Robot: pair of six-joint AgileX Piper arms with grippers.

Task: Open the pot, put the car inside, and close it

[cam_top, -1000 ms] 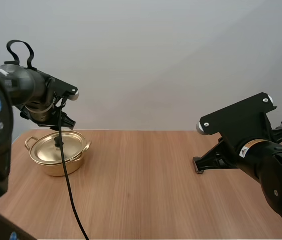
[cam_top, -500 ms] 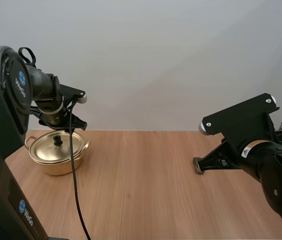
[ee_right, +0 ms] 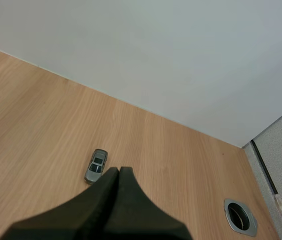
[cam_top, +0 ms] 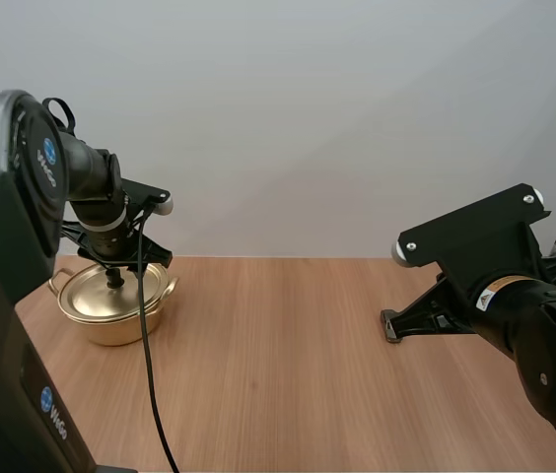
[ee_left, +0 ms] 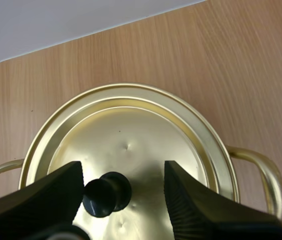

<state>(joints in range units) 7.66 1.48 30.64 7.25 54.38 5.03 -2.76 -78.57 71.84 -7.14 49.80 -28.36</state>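
Note:
A golden pot (cam_top: 112,305) with its lid (ee_left: 131,145) on stands at the table's left. My left gripper (cam_top: 115,268) hangs just over the lid. In the left wrist view it (ee_left: 124,175) is open, and the lid's black knob (ee_left: 107,194) sits between the ribbed fingers (ee_left: 191,200), nearer to one of them. A small grey toy car (ee_right: 96,165) lies on the wood right in front of my right gripper (ee_right: 118,172), which is shut with nothing in it. In the high view the right gripper (cam_top: 392,326) hangs well above the table at the right.
The wooden table (cam_top: 278,355) stretches bare between the pot and the right arm. A round metal cable hole (ee_right: 240,216) sits in the table near its far right corner, beside a grey partition edge (ee_right: 276,150).
My left arm has swung in over the pot and come down, so the gripper now straddles the lid's knob. The right arm has barely moved.

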